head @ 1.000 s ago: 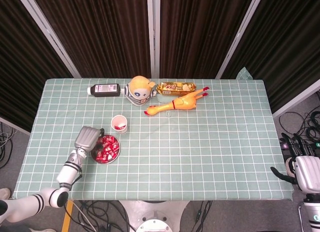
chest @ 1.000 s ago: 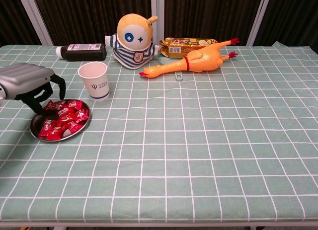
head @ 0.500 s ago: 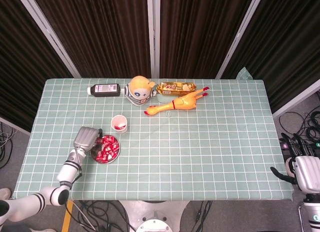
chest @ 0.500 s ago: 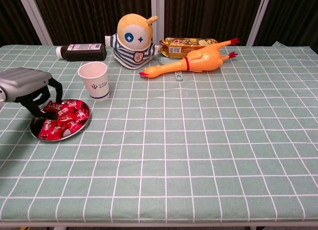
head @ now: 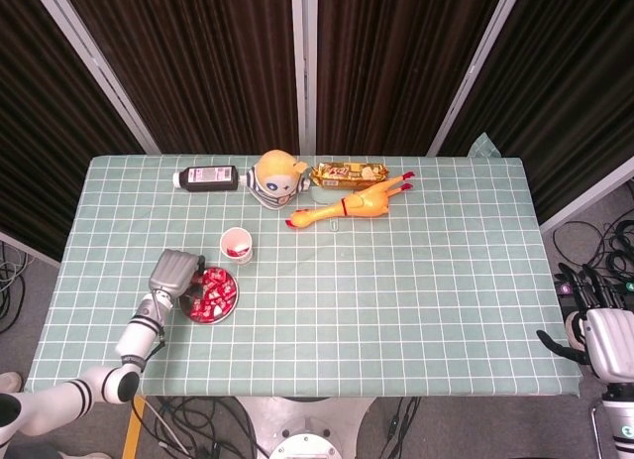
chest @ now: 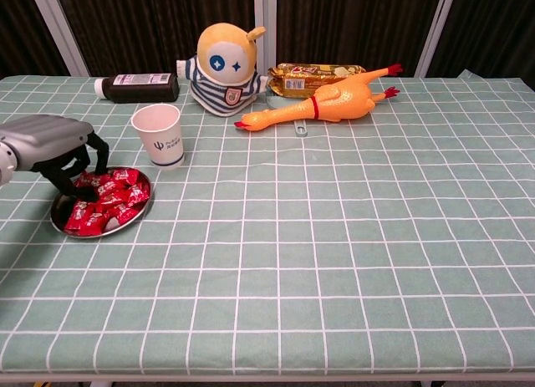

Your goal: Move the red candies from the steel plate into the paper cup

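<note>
**Red candies in the steel plate, left hand over its edge**

The red candies are heaped in the steel plate near the table's left front; white print on the wrappers is too small to be read, and they lie at mixed angles with no common long axis. The left hand is bent over the plate's left rim, its dark fingers curled down among the candies; whether one is pinched cannot be told. The paper cup stands upright just behind the plate, a small dark logo on its side, something red seen inside from the head view. Further back lie a dark bottle with an unreadable white label, a plush doll, a snack packet and a rubber chicken. The right hand is seen off the table's right edge, partly cut off, its state unclear.
</note>
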Robot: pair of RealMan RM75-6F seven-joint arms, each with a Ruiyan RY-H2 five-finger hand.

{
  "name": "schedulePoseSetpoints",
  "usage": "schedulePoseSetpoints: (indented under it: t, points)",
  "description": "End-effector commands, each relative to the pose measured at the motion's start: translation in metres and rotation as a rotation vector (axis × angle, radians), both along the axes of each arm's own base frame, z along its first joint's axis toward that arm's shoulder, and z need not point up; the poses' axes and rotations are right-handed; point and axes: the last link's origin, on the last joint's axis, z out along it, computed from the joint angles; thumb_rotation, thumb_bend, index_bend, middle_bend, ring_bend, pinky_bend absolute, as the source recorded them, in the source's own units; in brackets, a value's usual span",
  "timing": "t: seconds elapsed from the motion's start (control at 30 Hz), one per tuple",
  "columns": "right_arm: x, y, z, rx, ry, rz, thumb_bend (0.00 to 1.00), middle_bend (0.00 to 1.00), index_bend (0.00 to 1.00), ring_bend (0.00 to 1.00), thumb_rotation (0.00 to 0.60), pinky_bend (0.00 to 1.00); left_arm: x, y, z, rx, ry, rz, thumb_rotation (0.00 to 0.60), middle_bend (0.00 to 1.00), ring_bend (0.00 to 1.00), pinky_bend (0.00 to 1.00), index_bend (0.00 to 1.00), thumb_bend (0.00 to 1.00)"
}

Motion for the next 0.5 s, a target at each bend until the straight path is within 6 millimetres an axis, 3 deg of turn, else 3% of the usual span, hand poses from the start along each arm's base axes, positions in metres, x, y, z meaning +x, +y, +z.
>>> schedulePoseSetpoints:
  t: [0.03,0.3,0.5]
  points:
    - [0.0,0.0,0.0,-0.002,0.0,0.001,0.08,0.21,0.04,0.01,0.6,0.12,0.0,0.0,0.0,0.0,-0.007,0.001,0.6,0.92,0.86,0.99,0.62,0.33]
    - [0.001,0.0,0.001,0.0,-0.002,0.006,0.08,0.21,0.04,0.01,0.6,0.12,0.006,-0.002,0.014,0.028,-0.059,-0.002,0.6,0.92,0.86,0.99,0.63,0.4]
    - [0.002,-0.001,0.0,0.005,-0.002,0.014,0.08,0.21,0.04,0.01,0.6,0.13,0.031,-0.003,0.058,0.114,-0.223,-0.027,0.6,0.92,0.86,0.99,0.63,0.4]
